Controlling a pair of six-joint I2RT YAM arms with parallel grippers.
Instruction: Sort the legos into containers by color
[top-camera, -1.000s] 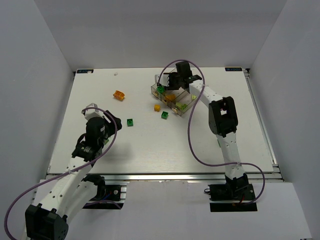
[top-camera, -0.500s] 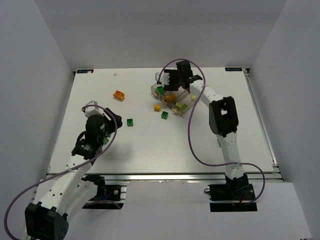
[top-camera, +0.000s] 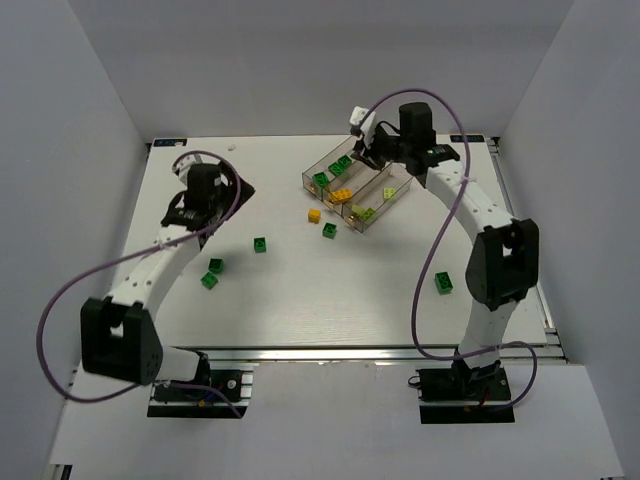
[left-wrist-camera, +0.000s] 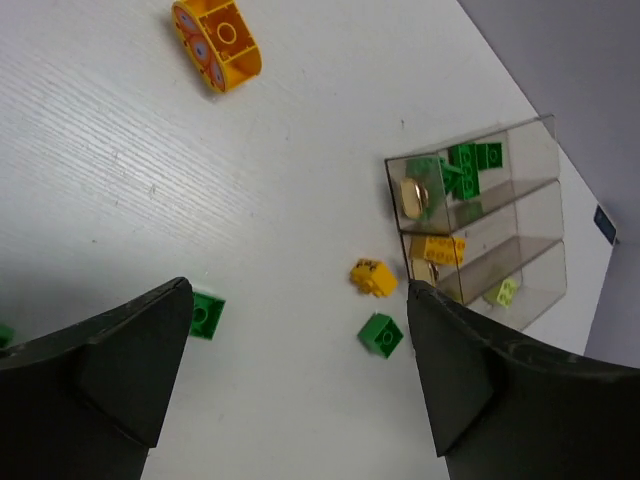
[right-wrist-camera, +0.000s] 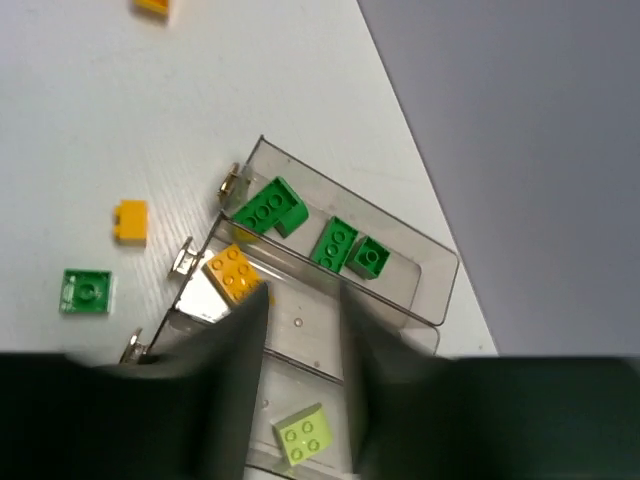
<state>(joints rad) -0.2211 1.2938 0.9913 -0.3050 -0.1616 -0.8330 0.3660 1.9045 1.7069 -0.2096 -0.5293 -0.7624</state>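
Just beside the tray (left-wrist-camera: 520, 205): yellow brick (left-wrist-camera: 373, 277) and green brick (left-wrist-camera: 381, 334) loose on bench (left-wrist-camera: 150, 200); left claw (left-wrist-camera: 298, 290) released, right claw (right-wrist-camera: 300, 300) barely parted.

A white bench (top-camera: 300, 300) with faint wood grain fills the middle. Plain matte grey panels box it in: a back wall (top-camera: 320, 70) at 12 o'clock, a left wall (top-camera: 60, 200) at 9 and a right wall (top-camera: 590, 200) at 3. An aluminium rail (top-camera: 330, 354) edges the bench at 6 o'clock. The light is even and the shadows are soft.

I've got L arm (top-camera: 150, 265) reaching fwd, L tool (left-wrist-camera: 298, 290) spread wide, empty. R arm (top-camera: 470, 200) extended, R tool (right-wrist-camera: 303, 300) narrowly parted.
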